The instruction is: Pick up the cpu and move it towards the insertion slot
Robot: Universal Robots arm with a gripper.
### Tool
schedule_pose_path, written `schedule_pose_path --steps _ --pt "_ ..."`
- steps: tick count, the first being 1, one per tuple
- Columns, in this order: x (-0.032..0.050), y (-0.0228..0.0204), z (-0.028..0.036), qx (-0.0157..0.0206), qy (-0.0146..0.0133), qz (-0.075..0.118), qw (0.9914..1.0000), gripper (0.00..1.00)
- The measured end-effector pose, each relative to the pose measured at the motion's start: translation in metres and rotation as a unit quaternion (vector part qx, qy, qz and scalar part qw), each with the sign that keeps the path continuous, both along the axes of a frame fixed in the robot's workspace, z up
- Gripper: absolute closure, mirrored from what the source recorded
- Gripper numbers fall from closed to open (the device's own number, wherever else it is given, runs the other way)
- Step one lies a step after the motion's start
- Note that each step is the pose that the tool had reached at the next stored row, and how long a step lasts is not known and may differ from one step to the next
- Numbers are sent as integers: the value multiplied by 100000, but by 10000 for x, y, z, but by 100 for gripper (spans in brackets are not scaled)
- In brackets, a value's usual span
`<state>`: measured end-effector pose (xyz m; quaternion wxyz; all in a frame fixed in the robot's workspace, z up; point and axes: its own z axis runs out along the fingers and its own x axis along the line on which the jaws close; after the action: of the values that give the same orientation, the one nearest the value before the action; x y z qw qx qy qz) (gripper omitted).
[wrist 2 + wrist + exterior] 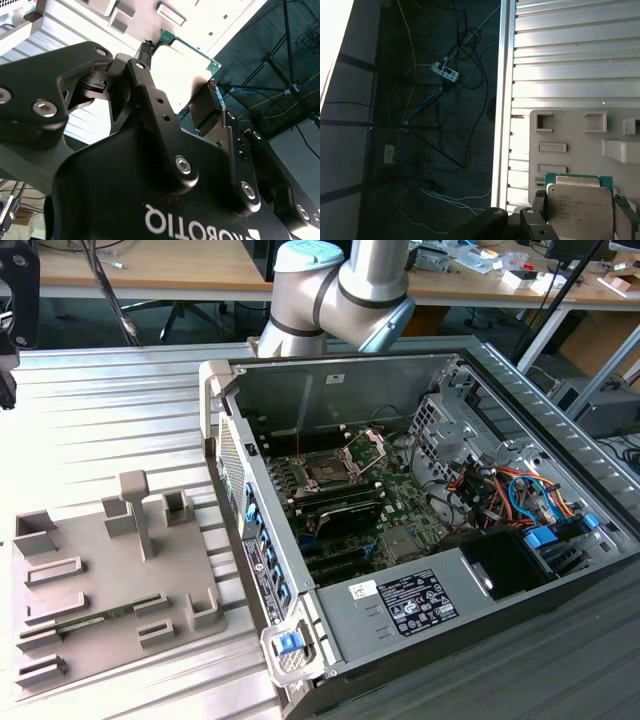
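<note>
The cpu (577, 202), its pale silver top ringed by a thin green edge, sits clamped between the 2 dark fingers (538, 204) of the gripper (581, 216), which is closed on it from opposite sides. In the second wrist view the same chip shows as a bright square with a green rim between the 2 black finger linkages. The cpu is held up off the surface. In the first wrist view it overlaps the near edge of a grey tray (570, 130) with rectangular recesses. The tray lies on a ribbed metal table (570, 60), and past the table edge is a dark floor strewn with cables (445, 75). In the exterior view the grey tray is at the exterior view's left, with a long thin memory stick (100, 618) lying in 1 of its grooves. The insertion slot (328, 472) is well apart from the tray, inside the open computer case (300, 400) toward the exterior view's right. Its dark square socket is exposed and its hinged plate (366, 445) is tilted up behind it. The arm (345, 285) rises behind the case at the top of the exterior view.
</note>
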<state>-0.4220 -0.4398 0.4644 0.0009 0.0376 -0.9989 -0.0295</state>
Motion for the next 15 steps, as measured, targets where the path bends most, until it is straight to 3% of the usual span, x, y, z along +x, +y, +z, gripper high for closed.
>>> schedule_pose_path --steps 15 --pt "86 0 0 0 3 0 100000 45"
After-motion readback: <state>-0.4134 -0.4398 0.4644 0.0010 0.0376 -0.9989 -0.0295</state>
